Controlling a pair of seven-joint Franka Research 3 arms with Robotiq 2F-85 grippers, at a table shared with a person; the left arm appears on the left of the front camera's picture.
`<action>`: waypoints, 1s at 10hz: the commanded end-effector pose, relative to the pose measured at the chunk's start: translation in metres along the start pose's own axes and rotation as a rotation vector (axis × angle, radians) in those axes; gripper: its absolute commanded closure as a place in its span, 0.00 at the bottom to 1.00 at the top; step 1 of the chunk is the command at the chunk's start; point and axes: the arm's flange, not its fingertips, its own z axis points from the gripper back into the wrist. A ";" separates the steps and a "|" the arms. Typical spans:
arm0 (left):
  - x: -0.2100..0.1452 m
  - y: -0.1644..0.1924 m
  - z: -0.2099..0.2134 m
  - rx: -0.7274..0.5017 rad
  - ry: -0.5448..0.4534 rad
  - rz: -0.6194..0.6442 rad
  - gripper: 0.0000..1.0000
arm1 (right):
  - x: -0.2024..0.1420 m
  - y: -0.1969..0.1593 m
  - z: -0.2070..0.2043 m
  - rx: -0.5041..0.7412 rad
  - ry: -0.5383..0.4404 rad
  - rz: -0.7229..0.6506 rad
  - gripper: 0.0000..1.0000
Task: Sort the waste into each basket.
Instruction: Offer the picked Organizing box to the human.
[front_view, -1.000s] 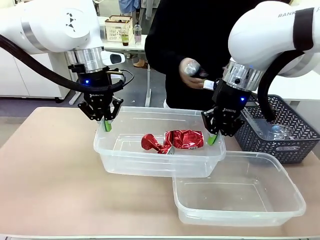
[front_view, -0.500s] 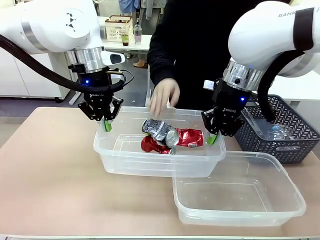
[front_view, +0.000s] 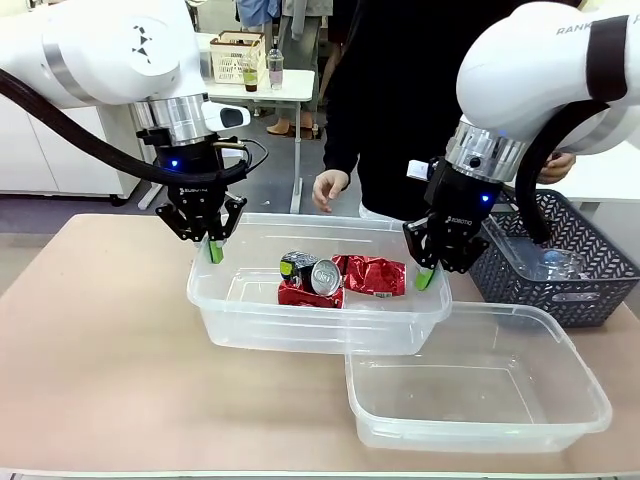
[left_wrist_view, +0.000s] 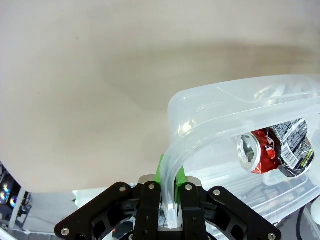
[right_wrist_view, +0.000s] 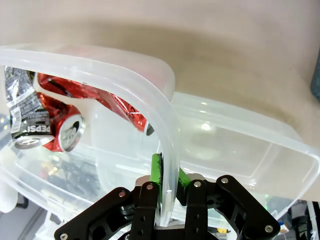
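Another can (front_view: 315, 273) is now added to the tub (front_view: 260, 325), its rim clamped by the left claw (front_view: 212, 248) and right claw (front_view: 428, 272); sorting is advanced.

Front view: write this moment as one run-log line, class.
left gripper: shut on far tub rim | right gripper: shut on same rim | cans: crushed, in far tub | near tub: empty | person's hand: beyond it

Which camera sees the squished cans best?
The front view: the crushed cans lie together in plain sight inside the far basket. The right wrist view shows them close, partly behind the basket's rim. The left wrist view shows a can end and a label past the rim.
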 end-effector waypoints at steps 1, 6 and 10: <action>0.000 -0.001 -0.002 0.017 -0.001 -0.008 0.93 | -0.001 0.003 -0.001 0.011 0.002 0.006 0.94; 0.000 -0.001 -0.002 0.017 -0.001 -0.008 0.93 | -0.001 0.003 -0.001 0.011 0.002 0.006 0.94; 0.036 -0.008 0.052 -0.032 -0.049 -0.026 0.93 | 0.050 0.014 0.047 -0.016 0.037 0.037 0.94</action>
